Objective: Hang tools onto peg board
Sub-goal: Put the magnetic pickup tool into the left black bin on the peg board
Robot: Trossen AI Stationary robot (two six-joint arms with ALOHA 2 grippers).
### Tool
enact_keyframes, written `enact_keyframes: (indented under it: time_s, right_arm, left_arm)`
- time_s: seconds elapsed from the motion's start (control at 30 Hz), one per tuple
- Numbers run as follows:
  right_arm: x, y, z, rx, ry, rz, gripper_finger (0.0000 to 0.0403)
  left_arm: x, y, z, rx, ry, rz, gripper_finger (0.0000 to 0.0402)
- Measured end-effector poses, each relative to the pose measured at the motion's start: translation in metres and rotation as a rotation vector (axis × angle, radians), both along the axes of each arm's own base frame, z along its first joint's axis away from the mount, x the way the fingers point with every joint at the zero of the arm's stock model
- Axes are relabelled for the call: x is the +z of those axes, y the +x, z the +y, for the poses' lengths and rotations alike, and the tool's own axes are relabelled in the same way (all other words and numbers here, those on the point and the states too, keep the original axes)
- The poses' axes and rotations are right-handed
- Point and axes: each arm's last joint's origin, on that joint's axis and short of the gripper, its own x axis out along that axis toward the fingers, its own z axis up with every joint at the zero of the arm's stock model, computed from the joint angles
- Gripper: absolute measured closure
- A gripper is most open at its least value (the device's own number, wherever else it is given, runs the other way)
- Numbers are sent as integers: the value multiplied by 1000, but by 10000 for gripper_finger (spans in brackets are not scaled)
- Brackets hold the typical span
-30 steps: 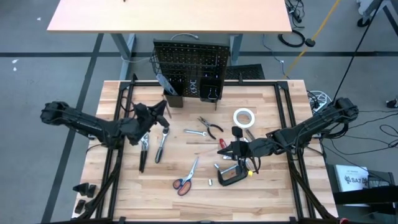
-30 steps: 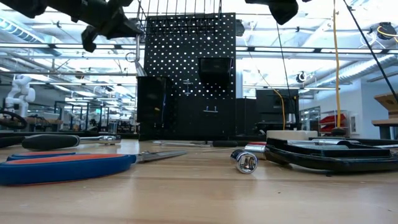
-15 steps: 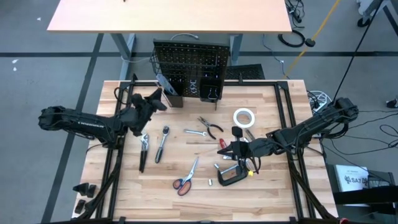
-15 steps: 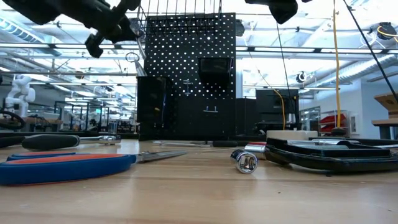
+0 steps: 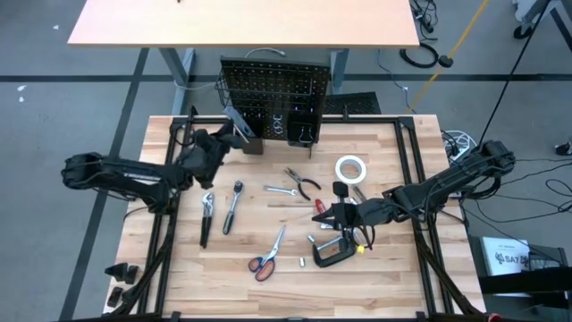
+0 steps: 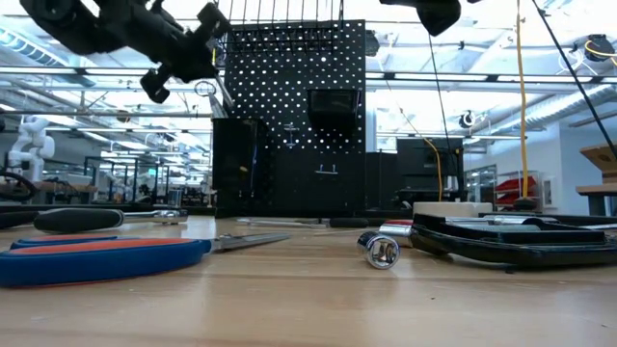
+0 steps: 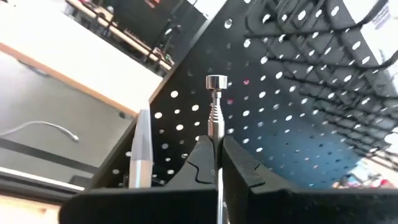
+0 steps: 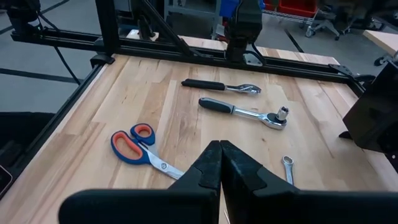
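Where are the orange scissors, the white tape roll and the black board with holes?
Orange-handled scissors (image 5: 264, 259): high view, on the handles.
White tape roll (image 5: 351, 169): high view, on its ring.
Black peg board (image 6: 289, 87): low view, on its holed face.

One camera hangs well above and looks straight down on the whole counter (image 5: 375, 143), while another sits at counter height and looks level across the scissors (image 6: 106, 258) toward the peg board (image 6: 294, 116) and the room behind; both share that board and the scattered tools. The left wrist camera sits very close to the peg board (image 7: 298, 106), facing roughly level across its holes past its own fingers (image 7: 239, 168). The right wrist camera looks down across the counter at the scissors (image 8: 140, 146) and ratchet (image 8: 245, 112), which the overhead view also shows.
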Motion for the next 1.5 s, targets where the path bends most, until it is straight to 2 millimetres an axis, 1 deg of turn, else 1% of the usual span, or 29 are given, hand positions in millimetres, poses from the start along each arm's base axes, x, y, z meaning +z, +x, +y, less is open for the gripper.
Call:
enact_keyframes:
  time_s: [0.1,0.17,0.23,0.37,0.53,0.8,0.97,1.2,1.3,1.5]
  right_arm:
    - [0,0,-1,-3,2,-4,403]
    - [0,0,-1,-3,2,-4,403]
    - [0,0,-1,-1,3,-4,403]
    - [0,0,-1,0,1,5,403]
    - [-1,0,-1,0,0,13,403]
    - [-1,0,-1,0,1,12,403]
    - [-1,0,-1,0,2,9,403]
    - [-1,0,-1,1,2,9,403]
    - [-1,0,-1,1,2,9,403]
    - [-1,0,-1,1,2,10,403]
  left_arm:
    - [-6,8,2,13,26,34,400]
    - [-8,12,2,23,58,66,400]
    - [-9,15,3,35,79,60,400]
    - [-7,16,7,67,115,47,400]
    - [-10,15,15,110,103,42,400]
    - [-18,17,24,145,93,61,400]
    - [-23,19,30,136,112,114,400]
    - [-24,23,30,44,191,206,400]
    - [-24,24,30,39,196,217,391]
    - [-24,24,30,37,189,201,353]
